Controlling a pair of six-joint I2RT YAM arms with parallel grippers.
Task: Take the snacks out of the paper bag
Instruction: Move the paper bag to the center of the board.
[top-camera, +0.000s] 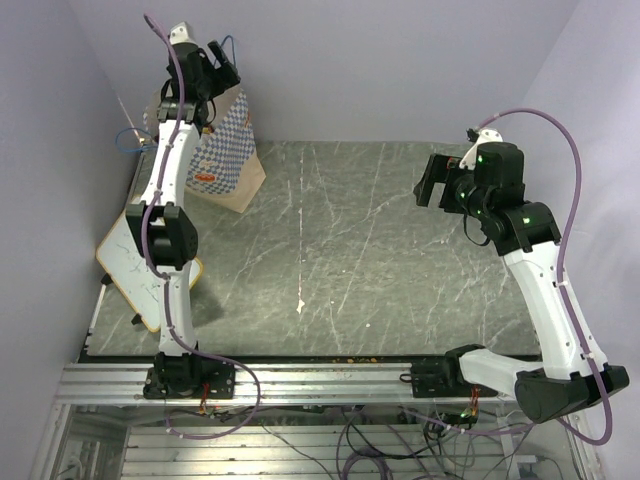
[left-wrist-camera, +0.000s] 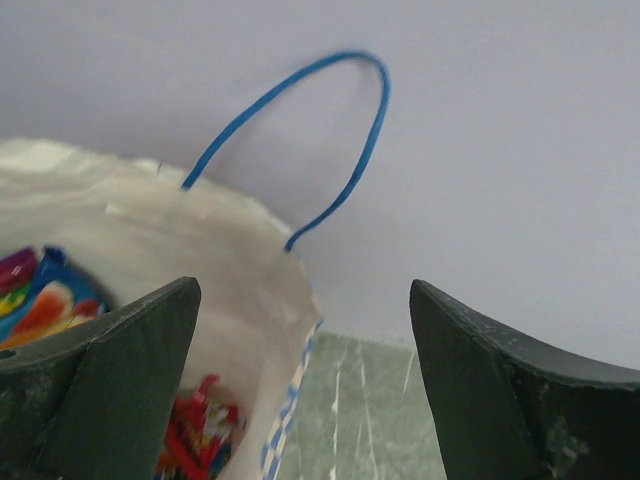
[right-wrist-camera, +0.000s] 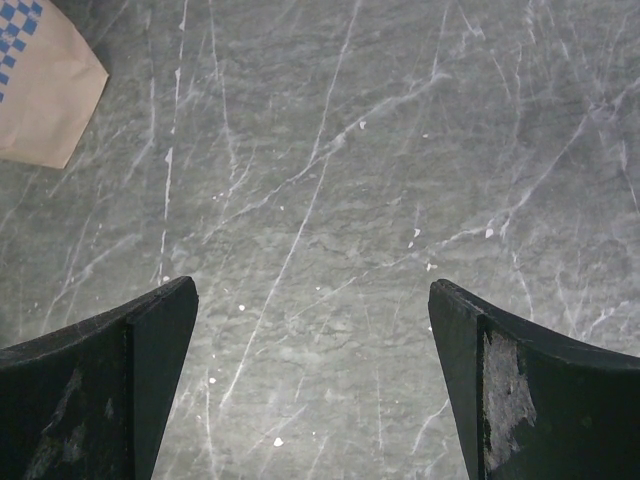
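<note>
- The left hand (left-wrist-camera: 302, 290) is spread wide and holds nothing. Both dark fingers frame the view from its wrist.
- It hangs over the far right part of the mouth of the paper bag (left-wrist-camera: 210, 230). One finger is above the cream interior, and the other is out past the rim, over the table (top-camera: 380, 250).
- A blue cord handle (left-wrist-camera: 350, 160) arches up from the rim just beyond the fingers, against the pale wall (left-wrist-camera: 500, 120).
- The snacks (left-wrist-camera: 45, 300) lie down inside the bag. They are below this hand and to the left in its wrist view, with a blue-and-orange one at the left edge and red ones lower, partly hidden by the finger.
- From the overhead view, the bag stands upright at the far left corner of the table. Its long axis is vertical and its mouth faces up, so the way in is straight down through the opening.
- A yellow-framed whiteboard (top-camera: 125, 262) lies nearer the arm bases on the same side.
- The right hand (top-camera: 432, 180) is also wide open and empty. It hovers over bare table on the right, well apart from the bag, and only a corner of the bag shows in its wrist view.
- The left arm is by far the nearer. I judge the coming move goes to the bag's right rim by the blue handle, where the fingers close.
</note>
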